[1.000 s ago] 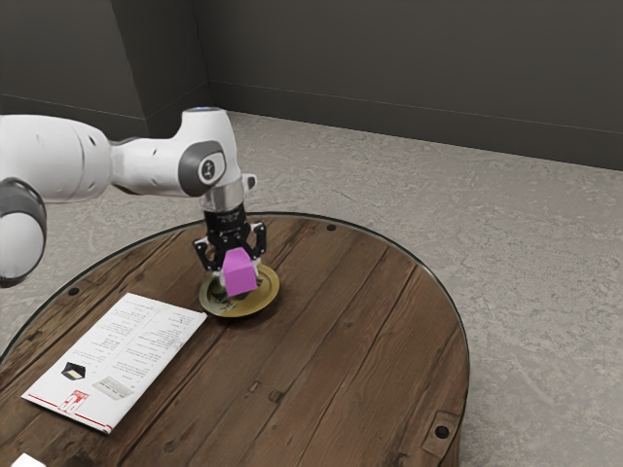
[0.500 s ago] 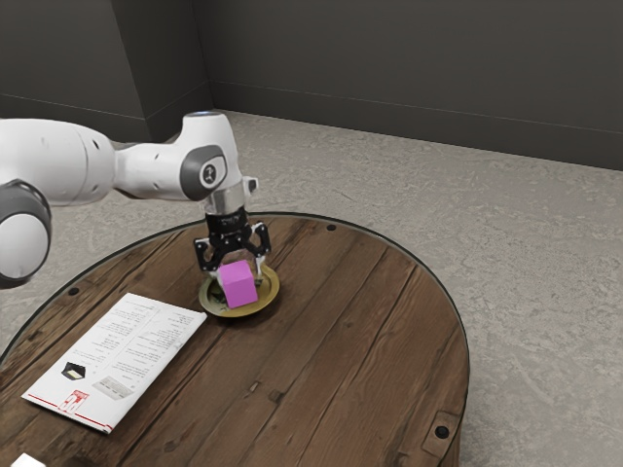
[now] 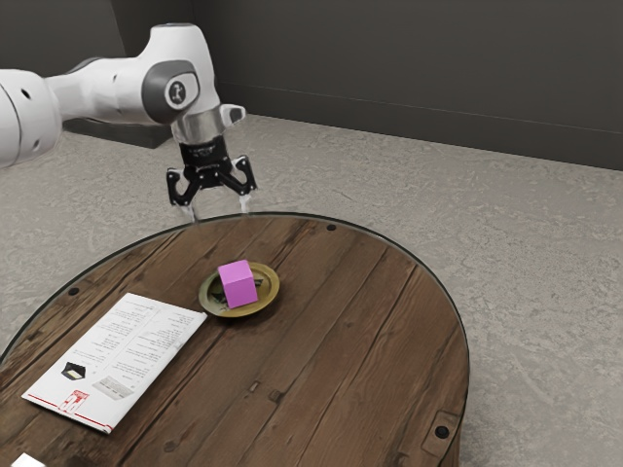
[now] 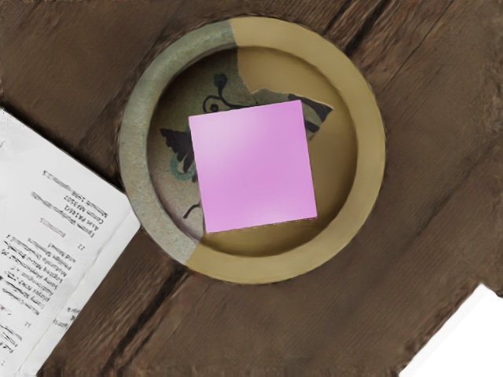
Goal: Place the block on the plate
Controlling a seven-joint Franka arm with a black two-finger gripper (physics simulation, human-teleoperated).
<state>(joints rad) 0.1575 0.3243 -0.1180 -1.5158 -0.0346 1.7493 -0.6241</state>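
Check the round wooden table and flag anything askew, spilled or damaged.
The two-toned round plate looks odd: grey-green with dark patterning on one side, plain mustard on the other, meeting at a partly jagged edge, perhaps chipped paint. Nothing looks spilled.

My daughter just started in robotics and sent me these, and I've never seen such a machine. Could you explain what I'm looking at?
The machine is a single robot arm, mostly white, ending in a black two-finger gripper. These are computer-rendered pictures. The exterior view is taken from beside the arm; the wrist view comes from a camera on its hand, looking down.

On the round wooden table sits a plate with a pinkish-purple block on it. Nearby lies a white printed sheet or booklet, and a white object I can't identify is partly in the picture.

Nothing is held: the gripper's fingers stand apart, raised clear of the block.
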